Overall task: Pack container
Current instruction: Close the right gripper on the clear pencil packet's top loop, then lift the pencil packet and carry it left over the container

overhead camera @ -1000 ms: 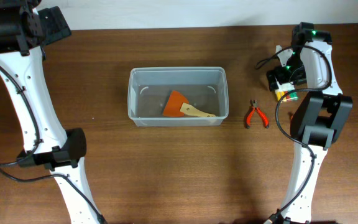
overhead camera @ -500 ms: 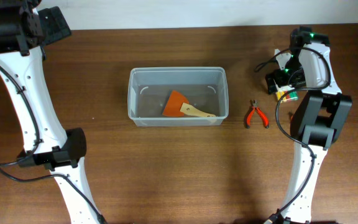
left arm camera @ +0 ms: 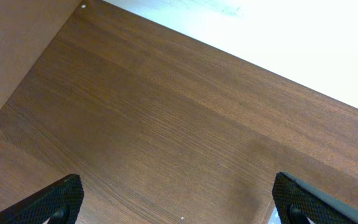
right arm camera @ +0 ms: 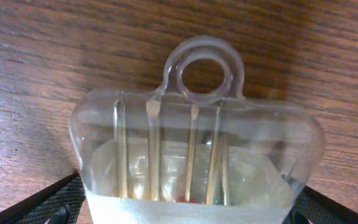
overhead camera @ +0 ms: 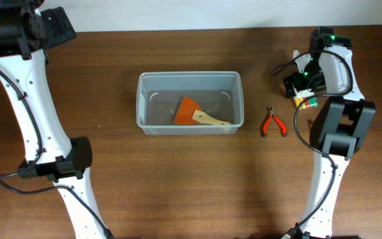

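The clear plastic container (overhead camera: pixel 190 75) stands at mid-table. An orange spatula (overhead camera: pixel 190 109) with a wooden handle lies inside it. Red-handled pliers (overhead camera: pixel 272 123) lie on the table to its right. My right gripper (overhead camera: pixel 302 87) is at the far right, open, with a finger on each side of a clear pack of small screwdrivers (right arm camera: pixel 191 155) lying on the table. The fingers (right arm camera: pixel 188 208) flank the pack's lower end. My left gripper (left arm camera: pixel 179 202) is open and empty above bare wood at the far left back corner (overhead camera: pixel 53 28).
The table's back edge meets a white wall (left arm camera: pixel 303 37) just beyond my left gripper. The pack's coloured end (overhead camera: pixel 307 101) pokes out below my right gripper. Cables run along the right arm (overhead camera: pixel 330 126).
My right gripper has stayed in place over the screwdriver pack. The left arm, container, spatula and pliers have not moved.
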Tool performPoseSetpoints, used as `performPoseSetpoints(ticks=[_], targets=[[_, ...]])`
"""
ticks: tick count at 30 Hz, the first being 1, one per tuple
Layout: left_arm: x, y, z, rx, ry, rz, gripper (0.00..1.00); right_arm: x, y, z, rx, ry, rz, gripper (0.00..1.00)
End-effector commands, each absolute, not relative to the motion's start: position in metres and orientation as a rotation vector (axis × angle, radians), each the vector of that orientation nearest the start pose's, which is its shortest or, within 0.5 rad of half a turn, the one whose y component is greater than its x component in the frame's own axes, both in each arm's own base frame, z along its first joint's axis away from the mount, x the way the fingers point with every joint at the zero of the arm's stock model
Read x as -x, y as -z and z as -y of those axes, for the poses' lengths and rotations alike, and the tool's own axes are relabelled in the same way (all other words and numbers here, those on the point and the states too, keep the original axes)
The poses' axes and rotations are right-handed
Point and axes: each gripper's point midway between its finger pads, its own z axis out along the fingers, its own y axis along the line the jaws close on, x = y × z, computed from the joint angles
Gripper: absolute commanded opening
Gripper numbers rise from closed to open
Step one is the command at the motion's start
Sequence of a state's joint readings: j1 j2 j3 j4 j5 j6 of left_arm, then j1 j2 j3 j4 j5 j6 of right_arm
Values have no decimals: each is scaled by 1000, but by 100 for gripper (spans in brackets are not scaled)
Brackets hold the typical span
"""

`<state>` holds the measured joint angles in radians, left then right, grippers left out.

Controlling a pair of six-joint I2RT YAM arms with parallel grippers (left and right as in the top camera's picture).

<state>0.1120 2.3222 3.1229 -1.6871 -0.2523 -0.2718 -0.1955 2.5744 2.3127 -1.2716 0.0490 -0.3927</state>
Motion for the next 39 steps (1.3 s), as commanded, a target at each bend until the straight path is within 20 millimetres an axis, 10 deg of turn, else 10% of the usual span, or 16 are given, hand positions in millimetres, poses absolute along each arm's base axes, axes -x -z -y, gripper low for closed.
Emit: performPoseSetpoints(ticks=[1,11,26,39], targets=[[-464,-352,-101,570,-261,-2333,99,-490,7,105,300,94,-3126,99],[-464,-352,-101,570,-261,-2333,99,-493,7,106,266,99,-3118,71],[-464,-352,-101,570,-261,-2333,99,-496,4,106,257,103,-3107,69],[-464,-352,-101,570,-261,-2333,99,-518,-42,109,218,138,-3012,64]])
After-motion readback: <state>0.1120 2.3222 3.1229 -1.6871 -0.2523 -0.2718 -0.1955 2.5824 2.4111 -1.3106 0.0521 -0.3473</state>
